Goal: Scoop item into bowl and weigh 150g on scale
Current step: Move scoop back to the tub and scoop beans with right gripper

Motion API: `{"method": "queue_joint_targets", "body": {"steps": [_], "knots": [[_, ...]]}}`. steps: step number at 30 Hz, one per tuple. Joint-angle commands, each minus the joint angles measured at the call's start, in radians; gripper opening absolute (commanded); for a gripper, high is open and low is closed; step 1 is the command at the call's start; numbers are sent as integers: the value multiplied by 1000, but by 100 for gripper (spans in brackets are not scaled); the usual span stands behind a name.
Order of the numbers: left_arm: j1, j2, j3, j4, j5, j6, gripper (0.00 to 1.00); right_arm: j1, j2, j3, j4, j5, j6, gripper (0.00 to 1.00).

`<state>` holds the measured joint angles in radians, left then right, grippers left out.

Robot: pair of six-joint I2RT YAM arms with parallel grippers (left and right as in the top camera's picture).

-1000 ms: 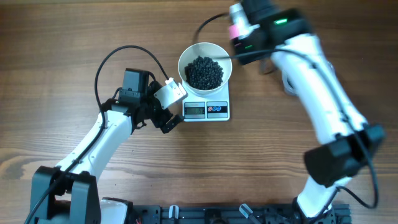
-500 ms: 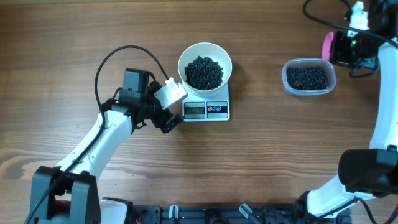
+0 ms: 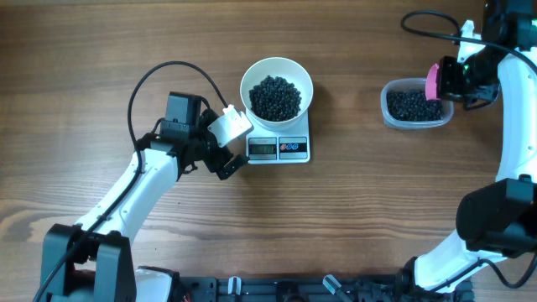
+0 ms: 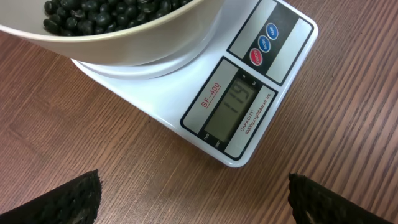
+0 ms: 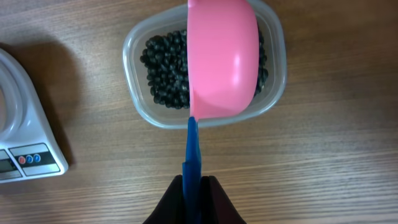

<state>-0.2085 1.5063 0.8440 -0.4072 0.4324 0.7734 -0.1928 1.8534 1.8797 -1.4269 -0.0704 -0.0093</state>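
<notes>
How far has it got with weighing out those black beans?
Done: beans heaped in the bowl on the scale. In hand: the right gripper, shut on the pink scoop, holds it over the tub; the left gripper hangs open beside the scale. Left: probably more scoops; the display reads about 119, but the target weight is unknown.

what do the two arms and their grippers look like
The left arm and right arm are white tubes with black joints, each trailing a thin black cable. The left gripper has black, rough-textured fingers; the right gripper has plain black ones. No markings on either are readable.
</notes>
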Motion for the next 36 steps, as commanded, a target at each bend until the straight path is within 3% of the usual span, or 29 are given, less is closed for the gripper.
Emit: {"method": "queue_joint_targets", "body": {"steps": [1, 11, 19, 26, 30, 36], "knots": [[6, 7, -8, 0, 12, 8, 100, -1, 17, -8, 10, -6, -25, 4], [6, 7, -8, 0, 12, 8, 100, -1, 18, -8, 20, -10, -5, 4], [6, 7, -8, 0, 12, 8, 100, -1, 23, -9, -4, -10, 272, 4], [6, 7, -8, 0, 12, 8, 100, -1, 23, -9, -18, -49, 383, 4], [6, 7, -8, 0, 12, 8, 100, 1, 24, -9, 4, -65, 375, 4], [6, 7, -8, 0, 12, 8, 100, 11, 74, -9, 19, -5, 176, 4]]}}
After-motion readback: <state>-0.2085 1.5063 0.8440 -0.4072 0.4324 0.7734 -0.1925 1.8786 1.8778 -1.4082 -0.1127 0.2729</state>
